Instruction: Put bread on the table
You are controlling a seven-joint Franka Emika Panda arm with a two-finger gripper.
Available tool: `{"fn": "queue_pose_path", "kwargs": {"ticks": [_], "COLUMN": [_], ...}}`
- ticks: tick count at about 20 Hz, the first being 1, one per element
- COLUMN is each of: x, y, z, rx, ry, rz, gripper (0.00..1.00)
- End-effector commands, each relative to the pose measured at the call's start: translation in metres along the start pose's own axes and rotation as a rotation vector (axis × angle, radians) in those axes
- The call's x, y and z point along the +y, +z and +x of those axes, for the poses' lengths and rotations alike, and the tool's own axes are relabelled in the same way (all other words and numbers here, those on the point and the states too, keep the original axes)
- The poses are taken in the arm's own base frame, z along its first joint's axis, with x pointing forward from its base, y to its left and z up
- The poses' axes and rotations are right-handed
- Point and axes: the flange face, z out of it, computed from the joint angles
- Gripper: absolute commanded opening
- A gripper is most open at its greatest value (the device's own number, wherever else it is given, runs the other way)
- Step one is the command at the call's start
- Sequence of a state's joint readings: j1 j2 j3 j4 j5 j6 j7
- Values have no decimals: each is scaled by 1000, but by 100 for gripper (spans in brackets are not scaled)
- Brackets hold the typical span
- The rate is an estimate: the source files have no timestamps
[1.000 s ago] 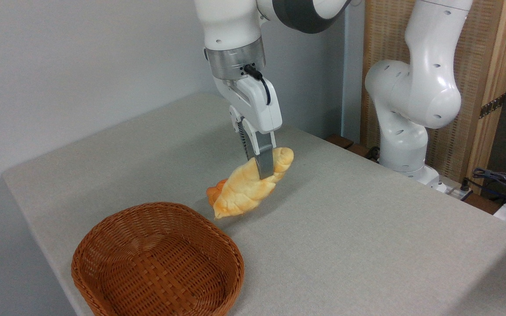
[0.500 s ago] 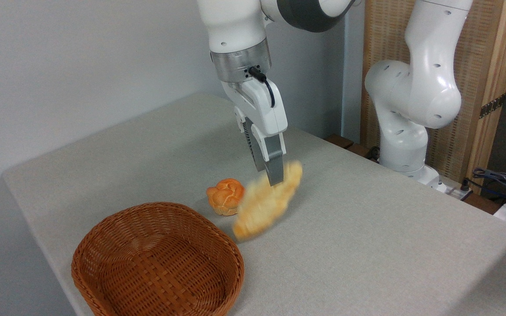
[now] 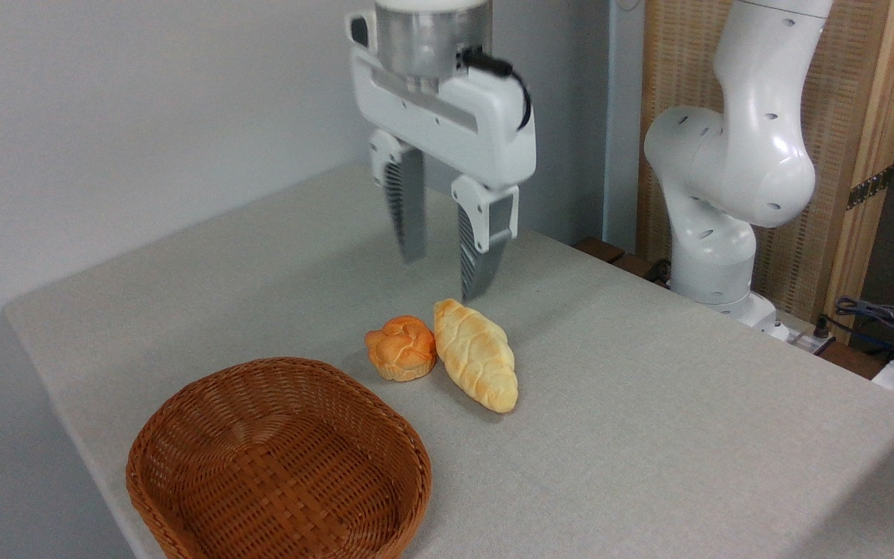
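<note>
The bread [image 3: 476, 354], a long pale-golden braided loaf, lies flat on the grey table [image 3: 649, 419] near its middle, touching or nearly touching a small round orange-brown bun [image 3: 400, 347] on its left. My gripper [image 3: 442, 276] hangs open well above the loaf's far end, clear of it. Nothing is between the fingers [image 3: 479, 260].
An empty brown wicker basket [image 3: 276, 462] stands at the table's front left corner. The arm's white base [image 3: 719, 194] rises behind the table's far right edge, with cables [image 3: 881, 318] beside it. A wall runs along the left.
The gripper let go of the bread, which dropped onto the table beside the bun. The gripper then opened wide, rose and turned.
</note>
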State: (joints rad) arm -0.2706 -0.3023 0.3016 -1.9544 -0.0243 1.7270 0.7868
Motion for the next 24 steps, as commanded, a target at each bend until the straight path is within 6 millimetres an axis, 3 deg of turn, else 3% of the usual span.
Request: {"fn": "queue_pose_path", "kwargs": {"ticks": [1, 4, 8, 15, 18, 24], "x": [-27, -32, -9, -1, 13, 7], "y": [-27, -20, -8, -7, -1, 2], "z": [46, 67, 93, 99, 108, 107], "rx": [31, -19, -50, -61, -86, -90], "ry": [-178, -174, -117, -92, -59, -49], "rz": [10, -5, -15, -8, -21, -15], "gripper": [100, 100, 100, 100, 100, 100]}}
